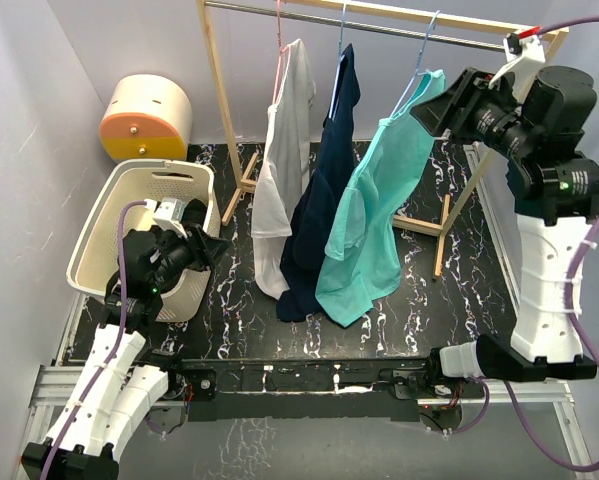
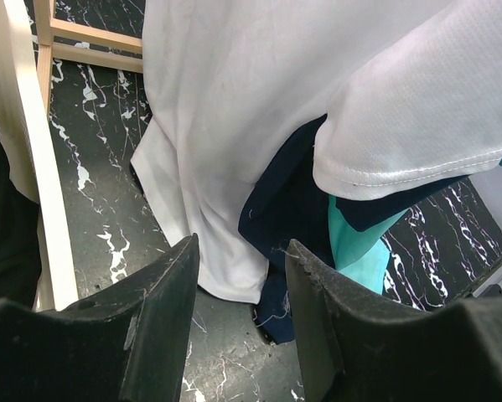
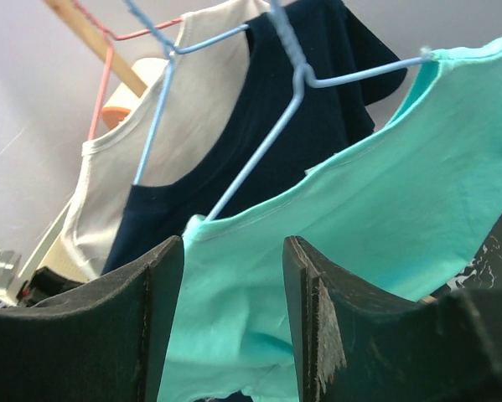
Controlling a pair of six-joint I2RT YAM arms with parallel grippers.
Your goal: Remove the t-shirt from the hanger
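Hanging from the tall wooden clothes rack, the loose teal cotton t-shirt, which I take for my target, is rightmost of three, on its thin blue wire hanger. My right pincer hovers just before its shoulder, jaws partly spread and empty. My left pincer sits low, likewise spread and empty. I should pinch shoulder fabric only, clear of the wire, then slide it off the hanger's arm.

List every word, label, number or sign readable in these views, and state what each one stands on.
No text can be read in any view.
The white t-shirt, the navy t-shirt and the teal t-shirt show no print or tag.
The laundry basket and the cream-and-orange container show no lettering.
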